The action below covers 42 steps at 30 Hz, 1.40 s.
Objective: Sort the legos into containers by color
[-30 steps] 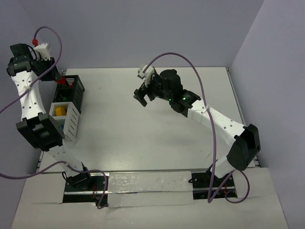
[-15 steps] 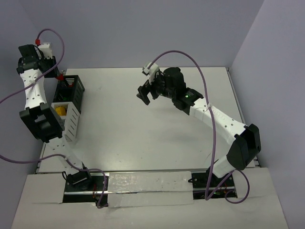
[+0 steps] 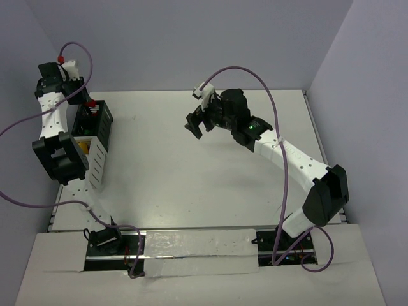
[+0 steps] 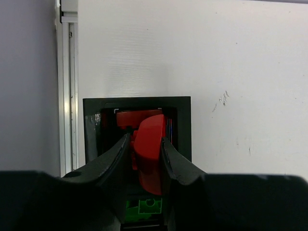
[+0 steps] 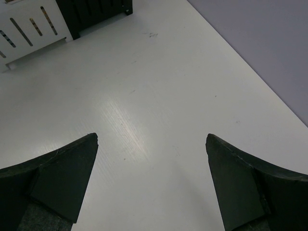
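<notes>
The left end effector (image 4: 145,139) hangs over the black container (image 3: 103,121), which sits by the desk's (image 3: 191,185) left edge near the far-left corner. Its jaws are pressed onto a rounded red lego (image 4: 149,144), pinching it from both sides. From the wrist camera the piece sits right above the bin's open top. More red pieces lie inside beneath it, and a green lego (image 4: 149,206) shows lower in the same opening.

A second ago this arm's wrist leaned further out past the desk's left edge. It has since swung in and down, so the held brick now sits more squarely above the black bin's far end. The white container (image 3: 95,162) touches the black one on its near side along the same left edge, and neither bin has shifted.

The right end effector (image 3: 197,123) hovers above the desk's middle, toward the far edge, with its jaws spread wide and nothing between them. Its wrist view shows bare desk under the fingers (image 5: 57,173). Over the last second it has drifted a little to the right.
</notes>
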### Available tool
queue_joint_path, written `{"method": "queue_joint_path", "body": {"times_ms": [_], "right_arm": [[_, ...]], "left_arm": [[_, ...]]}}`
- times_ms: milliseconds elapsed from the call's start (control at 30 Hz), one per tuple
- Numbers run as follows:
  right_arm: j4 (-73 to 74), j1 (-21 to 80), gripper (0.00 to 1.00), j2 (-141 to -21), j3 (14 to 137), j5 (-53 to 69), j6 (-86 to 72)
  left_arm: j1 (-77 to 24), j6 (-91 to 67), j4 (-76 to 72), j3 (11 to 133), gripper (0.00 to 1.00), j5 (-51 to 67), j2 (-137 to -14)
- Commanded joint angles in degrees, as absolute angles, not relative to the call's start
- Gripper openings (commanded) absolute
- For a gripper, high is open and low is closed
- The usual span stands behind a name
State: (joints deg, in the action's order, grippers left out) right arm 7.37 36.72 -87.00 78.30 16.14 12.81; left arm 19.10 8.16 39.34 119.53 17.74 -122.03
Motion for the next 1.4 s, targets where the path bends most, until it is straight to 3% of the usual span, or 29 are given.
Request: {"method": "queue_joint_path", "body": {"times_ms": [0,200,400,433,867,967,1033,1200,1367], "right_arm": [[6.3,36.1,1.0,-87.47,77.7,16.7,11.75],[5.89,35.86,1.0,-87.71,78.05,16.34,11.59],[6.12,35.23,1.0,-87.96,78.84,16.1,10.65],[6.21,35.16,1.0,-87.98,78.92,16.03,10.64],[2.99,28.93,1.0,-83.51,77.57,14.31,3.63],[2.88,25.51,1.0,-81.72,76.45,13.89,1.25],[3.65,21.82,1.0,-80.23,74.97,13.64,0.15],[7.34,13.63,1.0,-76.69,71.63,14.15,-3.14],[10.35,7.21,1.0,-71.46,67.02,13.15,-0.76]], "left_arm": [[18.46,7.81,39.03,123.62,0.12,17.62,-124.24],[18.37,9.15,40.95,122.94,0.19,16.43,-124.44],[18.6,9.49,40.01,120.96,0.66,15.0,-121.75],[18.63,9.6,39.9,120.85,0.7,14.64,-121.47],[16.0,9.83,42.04,127.13,0.75,21.75,-109.06],[8.24,11.52,43.03,120.86,0.78,21.2,-103.57],[1.58,11.68,43.23,115.17,0.98,20.6,-101.11],[-5.64,8.92,45.59,107.78,0.99,25.73,-98.57],[-6.06,3.72,41.23,100.11,0.99,28.43,-95.3]]}}
